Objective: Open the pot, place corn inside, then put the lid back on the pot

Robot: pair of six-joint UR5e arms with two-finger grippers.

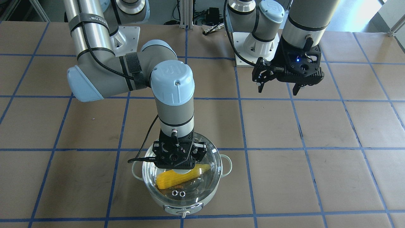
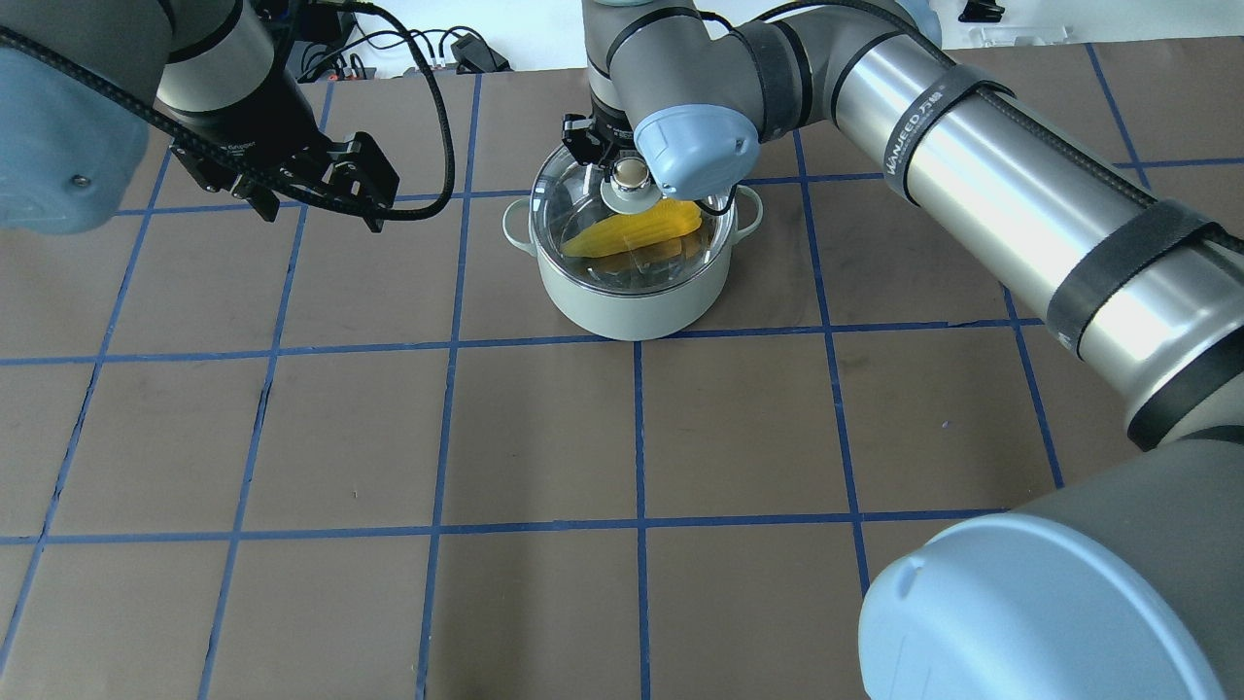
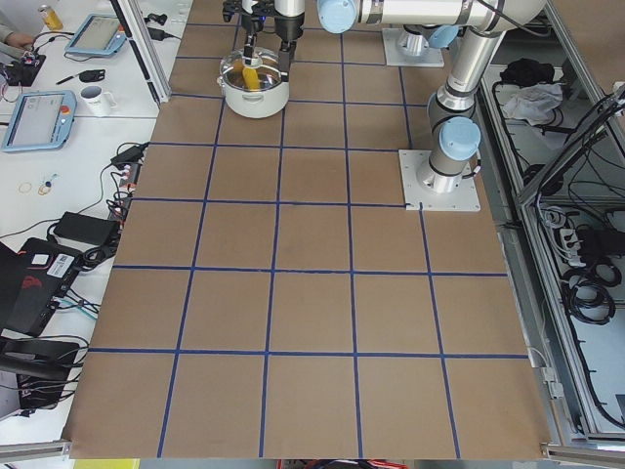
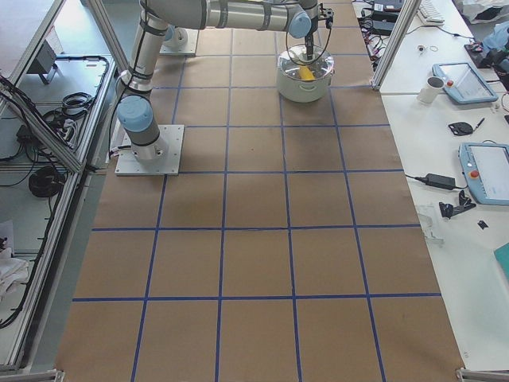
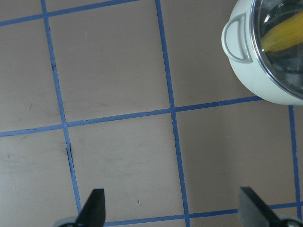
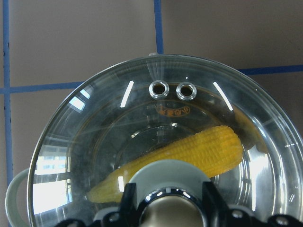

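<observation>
With the corn (image 6: 199, 149) lying inside the pot (image 2: 632, 301), the right gripper (image 6: 169, 208) is clamping the lid (image 6: 94, 142) by its knob at the centre, and should be holding it level and centred before releasing, while the left gripper (image 5: 171, 203) is hanging aside, jaws spread

An arm strap (image 2: 923, 117) reads WANJEED and a joint cap (image 1: 171, 77) UR

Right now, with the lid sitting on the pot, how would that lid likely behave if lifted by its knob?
The lid is clear domed glass, so it is probably rigid and breakable if dropped. Its smooth rounded knob, pinched by the right gripper, may slip if the grip is loose. Held only at centre, it could tilt or swing.
</observation>
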